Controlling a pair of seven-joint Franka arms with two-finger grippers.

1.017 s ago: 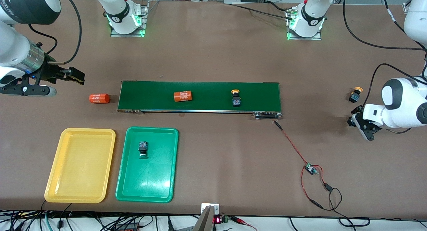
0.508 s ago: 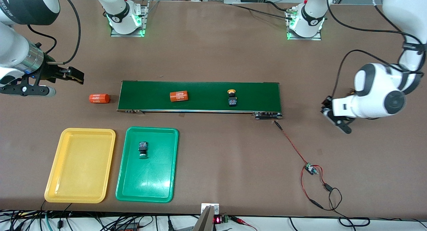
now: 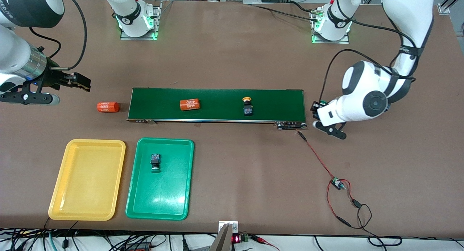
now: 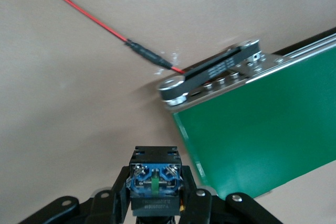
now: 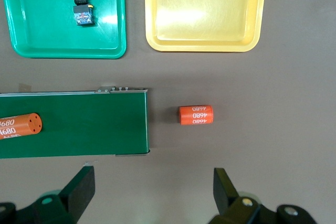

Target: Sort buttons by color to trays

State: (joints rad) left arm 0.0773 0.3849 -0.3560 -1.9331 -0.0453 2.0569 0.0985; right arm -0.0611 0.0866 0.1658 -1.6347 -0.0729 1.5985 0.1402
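Observation:
My left gripper (image 3: 316, 111) is shut on a button (image 4: 155, 187) with a blue-black body, and its cap is hidden. It hangs just off the conveyor belt's (image 3: 282, 102) end toward the left arm. A yellow-capped button (image 3: 247, 107) rides on the belt. In the green tray (image 3: 163, 196) lies a green-capped button (image 3: 156, 161), also visible as the button (image 5: 82, 10) in the right wrist view. The yellow tray (image 3: 87, 178) holds nothing. My right gripper (image 3: 80, 83) waits open past the belt's other end, nothing between its fingers (image 5: 81, 184).
One orange cylinder (image 3: 190, 104) lies on the belt; another orange cylinder (image 3: 108, 107) rests on the table off the belt's end toward the right arm. A red wire (image 3: 319, 160) runs from the belt's roller to a small board (image 3: 338, 184).
My left arm has carried the button from the table's end toward the conveyor's end. The cylinder and the yellow-capped button have ridden along the belt toward the right arm. The right arm stayed put.

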